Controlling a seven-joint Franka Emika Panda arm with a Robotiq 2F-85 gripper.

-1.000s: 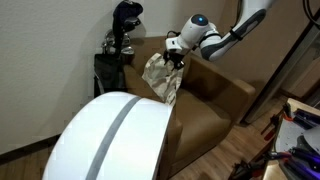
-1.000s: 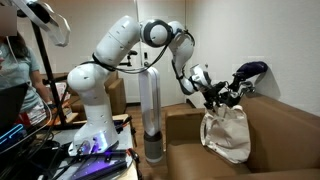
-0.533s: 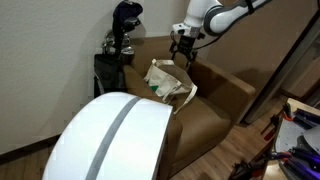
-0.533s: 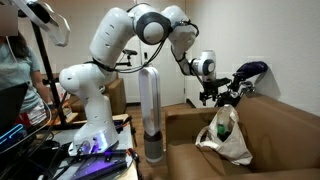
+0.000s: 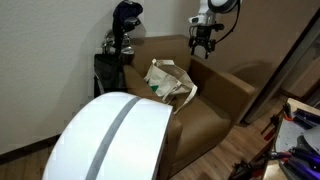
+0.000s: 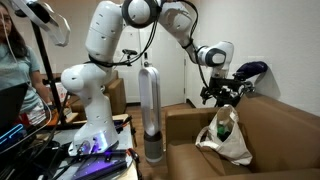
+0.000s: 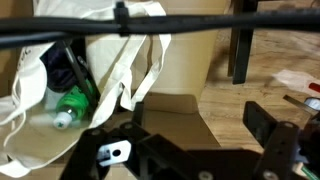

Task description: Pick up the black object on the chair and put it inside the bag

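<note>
Brown upholstery filled the work area: an armchair (image 5: pixel 218 100) against a pale wall, a golf bag (image 5: pixel 120 45) behind its rear edge, and a white domed housing (image 5: pixel 110 140) in the foreground of an exterior view.

Status. My gripper (image 5: pixel 203 42) hung above the rear edge of the chair, apart from the bag (image 5: pixel 170 80), which sat at one side edge of the seat next to the armrest. In the wrist view my jaws stood wide apart with nothing between them.

Location of the task item. The black object (image 7: pixel 65 68) lay inside the bag, beside a green item (image 7: pixel 75 100) and below the rim. I judged the placement done and the step in hand to be the withdrawal.

Procedure for a clean withdrawal, as I judged it:
1. Keep the jaws spread; closing them near the strap (image 7: pixel 135 70) risked snagging it.
2. Rise vertically before any sideways travel, so that no finger drags the cloth and tips the bag toward the front edge of the seat.
3. Confirm from the wrist view that the item sits below the mouth of the bag.

Appearance of the task item. It showed as a dark, near-black mass, soft or folded in outline and partly hidden by the bag's pale cloth. Its exact shape and material could not be determined. In an exterior view the bag (image 6: pixel 228 135) slumped slightly with its mouth open upward.
</note>
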